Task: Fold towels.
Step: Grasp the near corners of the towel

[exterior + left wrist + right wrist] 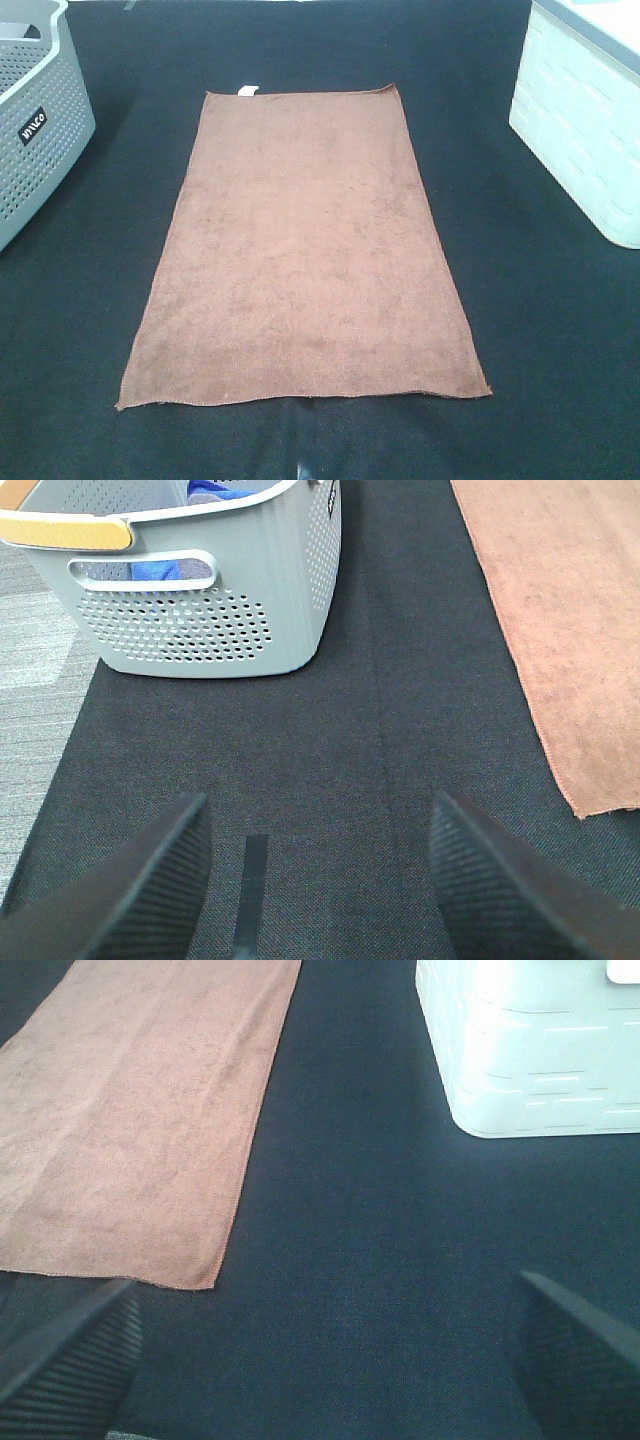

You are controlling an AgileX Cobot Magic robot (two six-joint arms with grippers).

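— High view first: what surface?
— Black woven mat point(540, 330) across everything. Reddish-brown towel point(300, 250) spread flat in the middle, unfolded, small white tag point(249, 91) at the far short edge.
— Any writing?
— Black label point(32, 126) on the grey perforated basket point(50, 90) at left, white letters, not cleanly readable. White bin point(585, 130) at right, embossed brick pattern.
— Left wrist?
— Part open over bare mat, the left gripper point(320, 825). Towel's corner off to one side. Basket ahead, blue cloth point(160, 568) inside, wood-coloured handle point(65, 530). Grey floor point(40, 660) past the mat's edge.
— Right wrist?
— Spread and empty, the right gripper point(328, 1295), above mat near the towel's corner, white bin beyond
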